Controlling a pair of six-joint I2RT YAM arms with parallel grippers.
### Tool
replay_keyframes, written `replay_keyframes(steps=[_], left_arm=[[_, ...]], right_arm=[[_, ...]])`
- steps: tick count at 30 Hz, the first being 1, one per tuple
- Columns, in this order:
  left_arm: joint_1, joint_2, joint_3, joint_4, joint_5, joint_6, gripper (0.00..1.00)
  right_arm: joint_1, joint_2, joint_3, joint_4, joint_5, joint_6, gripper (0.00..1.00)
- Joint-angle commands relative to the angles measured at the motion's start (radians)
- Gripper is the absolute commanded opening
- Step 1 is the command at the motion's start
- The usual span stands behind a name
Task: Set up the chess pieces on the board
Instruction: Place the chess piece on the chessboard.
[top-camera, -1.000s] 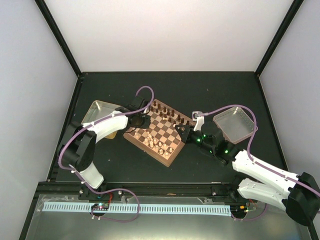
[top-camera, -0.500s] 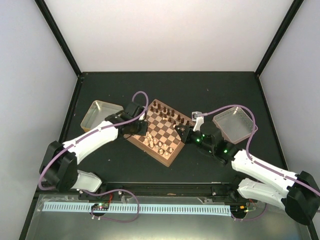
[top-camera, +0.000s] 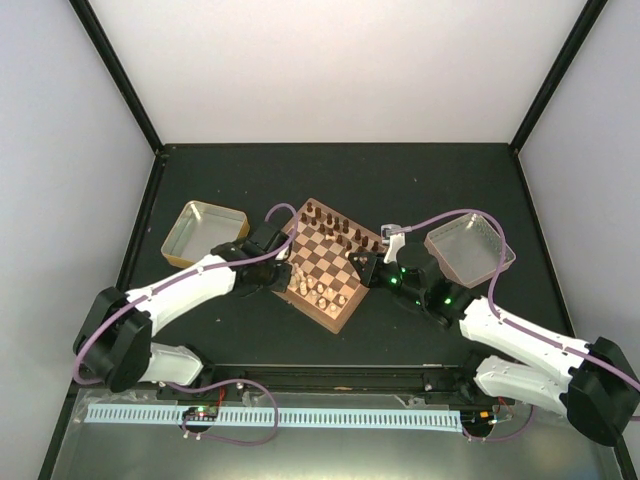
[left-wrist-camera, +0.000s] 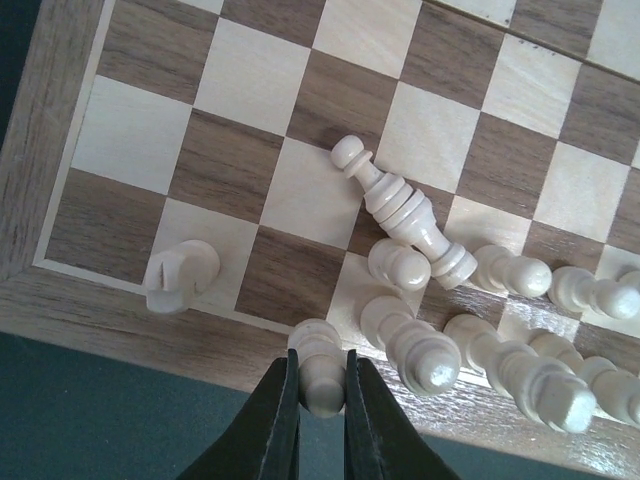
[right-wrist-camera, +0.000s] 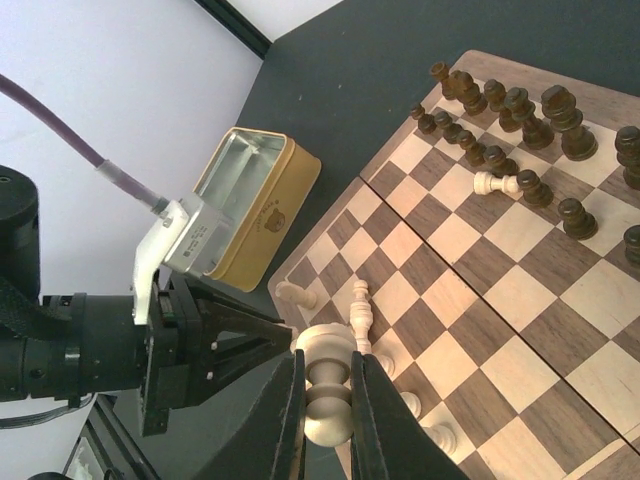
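Note:
The board (top-camera: 330, 250) lies at the table's middle, turned diagonally. Dark pieces (top-camera: 335, 222) stand along its far edge, and cream pieces (top-camera: 312, 285) cluster at its near left. My left gripper (top-camera: 283, 275) is at the board's near-left rim. In the left wrist view my left gripper (left-wrist-camera: 320, 385) is shut on a cream piece (left-wrist-camera: 322, 372) over the rim (left-wrist-camera: 130, 320). A toppled cream piece (left-wrist-camera: 400, 205) lies beside several upright ones (left-wrist-camera: 500, 350). My right gripper (right-wrist-camera: 325, 400) is shut on a cream piece (right-wrist-camera: 327, 385) above the board's right side. It shows in the top view (top-camera: 362, 268).
A gold tin (top-camera: 203, 232) sits left of the board and also shows in the right wrist view (right-wrist-camera: 255, 205). A pinkish tray (top-camera: 470, 250) sits to the right. One cream pawn (right-wrist-camera: 495, 183) lies among the dark pieces (right-wrist-camera: 520, 110). The two grippers are close together.
My left arm has swung off the gold tin and moved toward me along the board's left rim. My right gripper has barely moved.

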Motion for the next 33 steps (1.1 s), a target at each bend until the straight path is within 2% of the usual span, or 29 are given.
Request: replay_keyframes(steps=[1, 10, 18, 26, 33], left_arm=[[-0.007, 0.045, 0.014, 0.03, -0.031, 0.005, 0.06], [-0.006, 0.079, 0.015, 0.048, -0.054, 0.006, 0.12], [-0.004, 0.099, 0.024, 0.058, -0.058, 0.012, 0.14], [-0.003, 0.061, 0.039, 0.021, -0.038, 0.004, 0.32], [-0.005, -0.037, 0.089, -0.036, -0.031, -0.016, 0.37]], right_arm=[[-0.003, 0.0, 0.021, 0.019, 0.002, -0.009, 0.08], [-0.003, -0.003, 0.024, 0.009, -0.001, -0.014, 0.08], [-0.003, 0.021, 0.045, -0.021, -0.013, -0.024, 0.08], [-0.003, 0.077, 0.134, -0.246, -0.042, -0.063, 0.08], [-0.003, 0.196, 0.216, -0.456, -0.05, -0.157, 0.09]])
